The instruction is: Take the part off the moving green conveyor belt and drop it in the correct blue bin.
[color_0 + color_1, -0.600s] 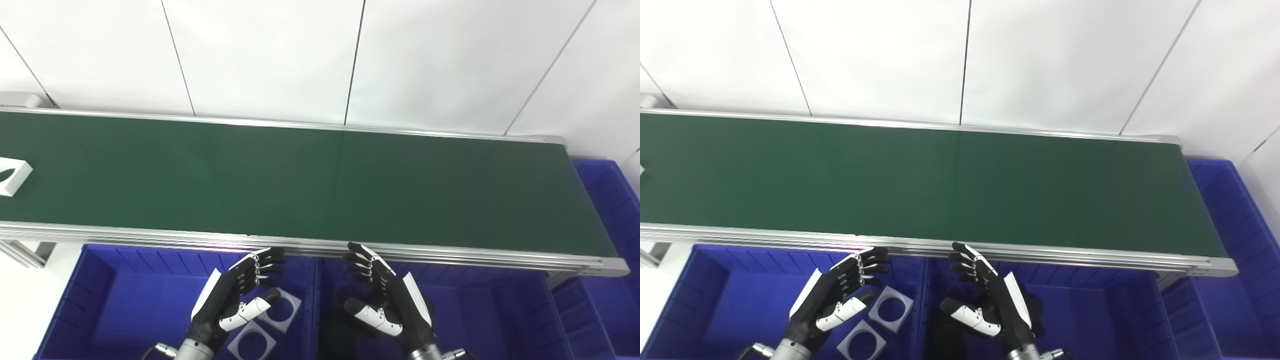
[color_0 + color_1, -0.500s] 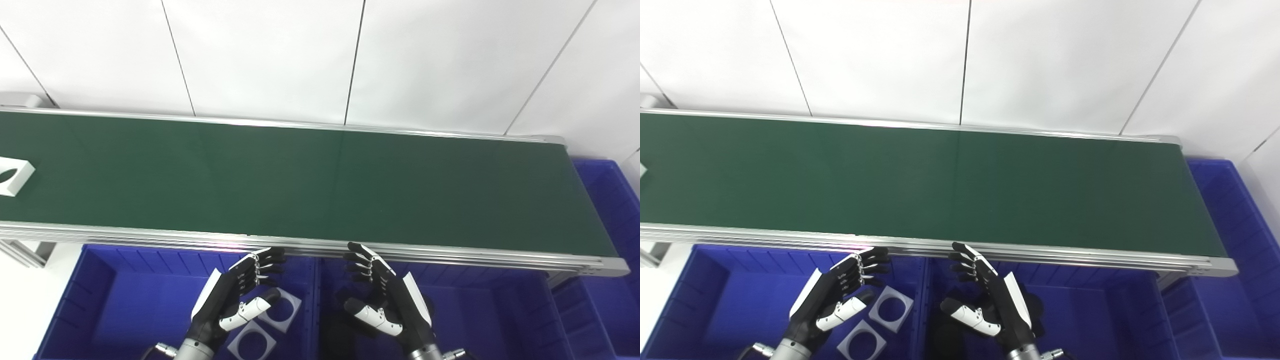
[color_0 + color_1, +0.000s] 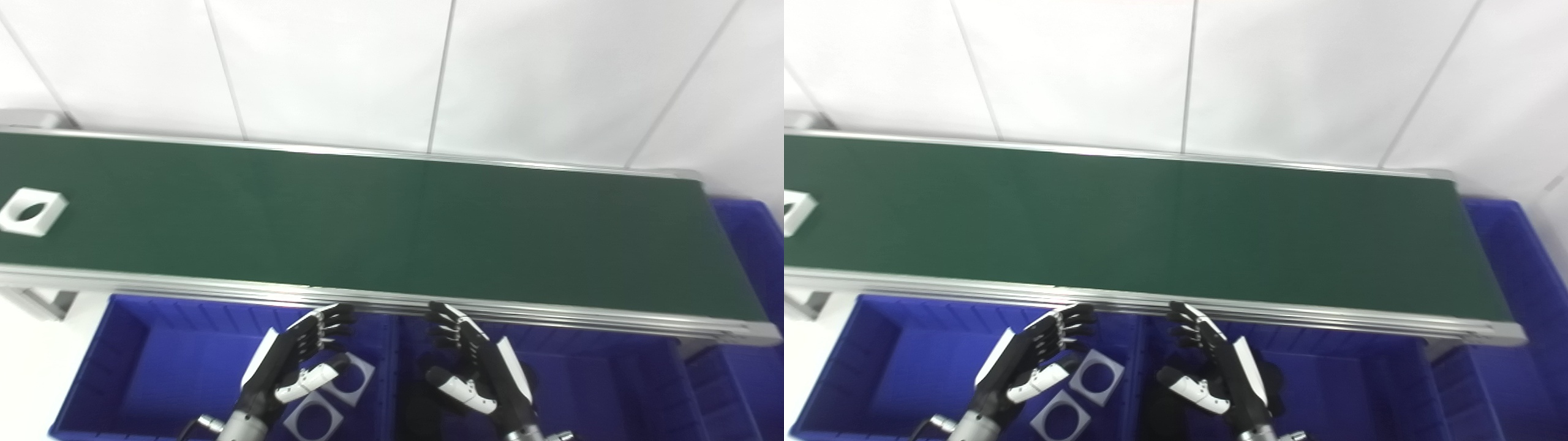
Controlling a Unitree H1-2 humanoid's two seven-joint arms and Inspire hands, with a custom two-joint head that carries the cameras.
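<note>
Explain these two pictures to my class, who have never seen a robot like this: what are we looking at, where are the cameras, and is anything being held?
Both pictures come from two cameras side by side on a humanoid robot's head, looking down at its work, so they show one scene twice. The long green strip is a conveyor belt. At its far left end lies a white square part with a round hole. Below the belt stand blue bins; the left bin already holds two similar white parts. The right bin holds something dark that I cannot identify. The black and white shapes at the bottom are the robot's left hand and right hand. Both are open above the bins, holding nothing.
</note>
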